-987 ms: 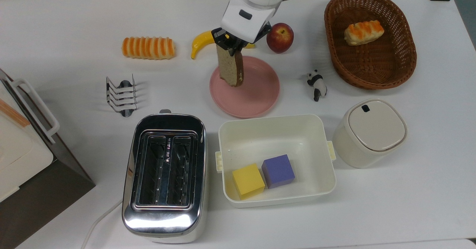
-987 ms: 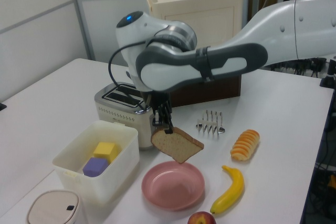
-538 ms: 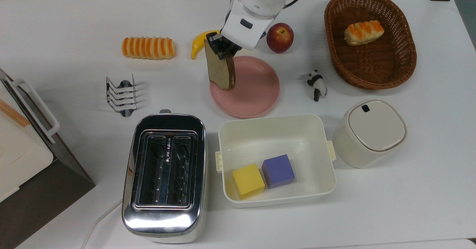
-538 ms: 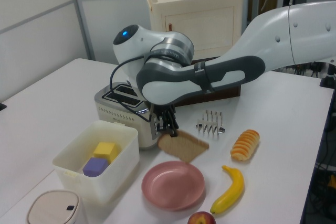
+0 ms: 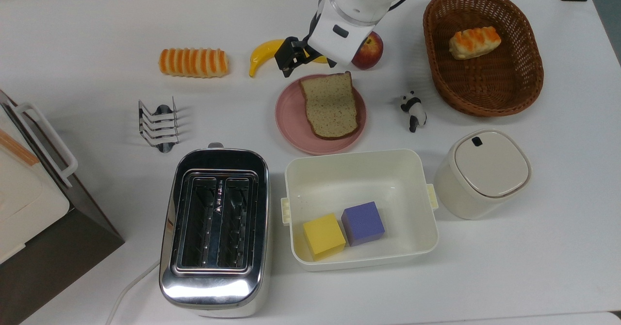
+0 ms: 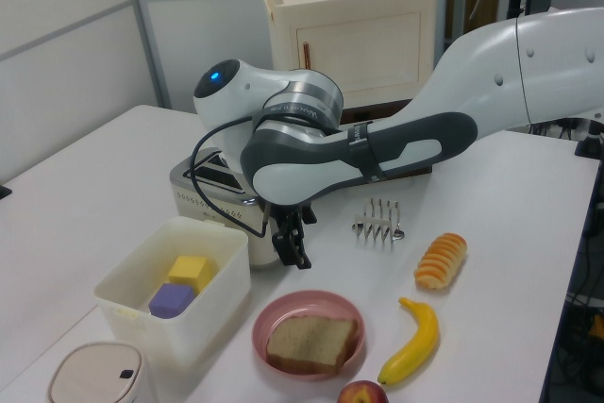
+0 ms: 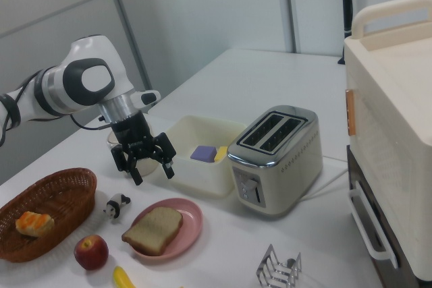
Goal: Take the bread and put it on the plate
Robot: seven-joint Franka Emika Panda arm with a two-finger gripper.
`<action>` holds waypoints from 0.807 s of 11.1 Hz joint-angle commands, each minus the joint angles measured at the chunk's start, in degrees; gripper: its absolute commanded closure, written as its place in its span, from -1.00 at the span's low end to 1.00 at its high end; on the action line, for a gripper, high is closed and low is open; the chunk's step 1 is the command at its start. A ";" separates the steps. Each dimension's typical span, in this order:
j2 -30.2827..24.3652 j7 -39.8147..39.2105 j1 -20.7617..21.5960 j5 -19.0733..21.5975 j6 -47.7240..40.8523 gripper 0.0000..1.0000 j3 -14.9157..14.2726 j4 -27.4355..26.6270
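The bread (image 5: 332, 105), a brown wholegrain slice, lies flat on the pale pink plate (image 5: 290, 116), its rounded top toward the tub. In the left view the bread (image 6: 311, 342) rests on the plate (image 6: 265, 326) below and in front of my gripper (image 6: 292, 252). My gripper (image 5: 309, 67) hovers over the plate's far edge in the top view. In the right view my gripper (image 7: 143, 165) stands open, fingers spread with nothing between them, above and behind the bread (image 7: 154, 228) on the plate (image 7: 191, 231).
A banana (image 5: 262, 52) and an apple (image 5: 371, 53) lie just behind the plate. A white tub (image 5: 291, 170) with yellow and purple cubes sits in front, a toaster (image 5: 216, 228) beside it. A toast rack (image 5: 157, 123), striped roll (image 5: 194, 63), panda figure (image 5: 413, 109), basket (image 5: 514, 92) and lidded canister (image 5: 482, 172) stand around.
The bread hung tilted from my shut gripper over the plate. Now it lies flat on the plate, and my gripper has opened.
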 commanded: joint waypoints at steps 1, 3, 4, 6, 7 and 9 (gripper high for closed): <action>-2.92 1.32 -0.24 0.07 1.17 -1.00 -0.60 -1.15; -3.01 1.58 -3.64 5.05 1.08 -1.00 -1.21 0.69; -3.53 3.58 -5.93 9.44 1.08 -1.00 -1.21 1.74; -5.81 8.59 -12.60 13.86 1.26 -1.00 0.45 2.10; -7.30 8.52 -14.20 14.57 1.00 -1.00 1.07 1.76; -8.89 8.43 -15.97 14.58 -1.63 -1.00 2.03 1.58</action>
